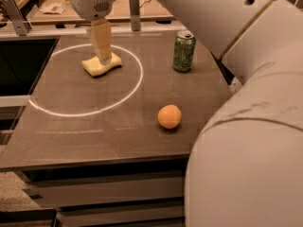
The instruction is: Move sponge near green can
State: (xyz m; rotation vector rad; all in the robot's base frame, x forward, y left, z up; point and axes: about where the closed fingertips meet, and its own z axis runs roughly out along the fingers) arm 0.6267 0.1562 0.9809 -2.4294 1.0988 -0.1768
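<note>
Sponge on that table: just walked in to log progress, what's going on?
The robot's claw is above the sponge, far left on the table, inside the light ring. The sponge is not yet near the green can, which stands upright to its right. An orange sits nearer the front.

High oblique view, end effector (105, 59) upper-left
</note>
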